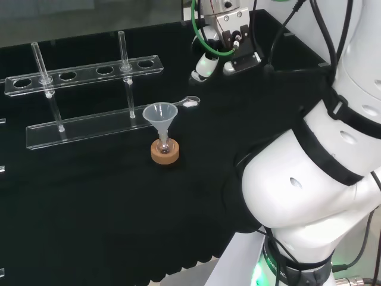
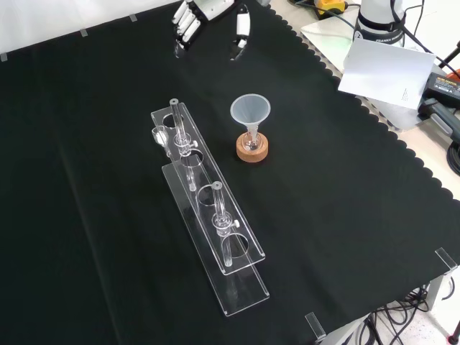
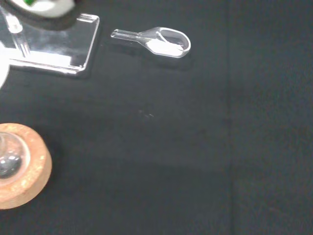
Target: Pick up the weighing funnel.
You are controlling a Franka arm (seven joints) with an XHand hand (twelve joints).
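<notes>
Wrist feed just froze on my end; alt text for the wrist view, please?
The weighing funnel lies on the black cloth with white powder in its scoop, nothing touching it. Its stem points toward a corner of the clear rack base; a cork ring holding a small flask sits apart.

Cloth (image 2: pixel 108 215) plain black, scalloped edge. Weighing funnel (image 3: pixel 164 41) clear, with white powder (image 3: pixel 160 46) in the scoop. Funnel (image 1: pixel 160 113) clear with a faint grey tint; cork ring (image 1: pixel 165 154) tan, speckled. Rack (image 2: pixel 208 215) clear acrylic. Hand (image 2: pixel 188 23) white with black segments. Arm (image 1: pixel 309 167) white, black bands, with a green cable (image 1: pixel 202 36) at the wrist.
</notes>
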